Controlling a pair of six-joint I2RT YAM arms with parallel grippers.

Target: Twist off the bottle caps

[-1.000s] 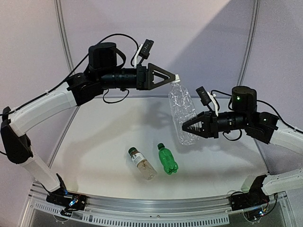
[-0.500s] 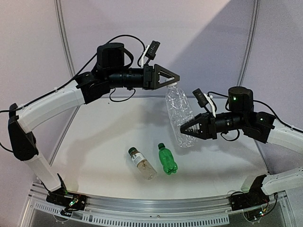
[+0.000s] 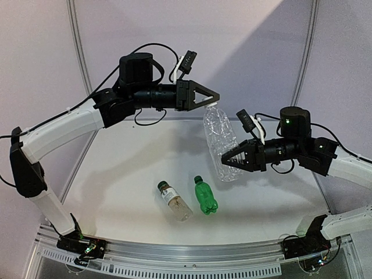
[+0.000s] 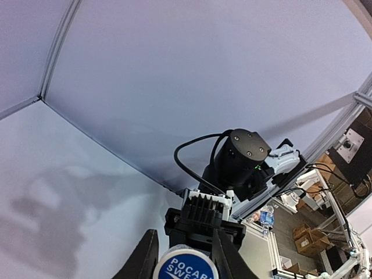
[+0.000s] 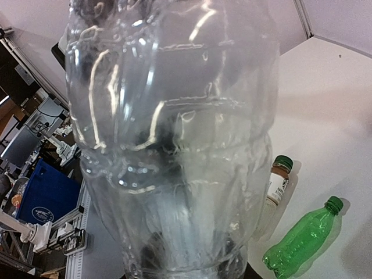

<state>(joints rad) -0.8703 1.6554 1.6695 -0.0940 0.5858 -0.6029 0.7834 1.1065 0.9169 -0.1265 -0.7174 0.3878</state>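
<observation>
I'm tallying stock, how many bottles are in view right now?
3. A clear bottle held in the air, left pincer on its cap, right pincer near its base; a labelled bottle and green bottle lying side by side on the table. None seems hidden.

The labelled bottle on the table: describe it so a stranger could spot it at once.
On the white table, two small bottles lie side by side near the middle. The labelled bottle is the left one: clear, with a white-and-brown label and a dark green cap, whereas the green bottle beside it is green all over.
</observation>
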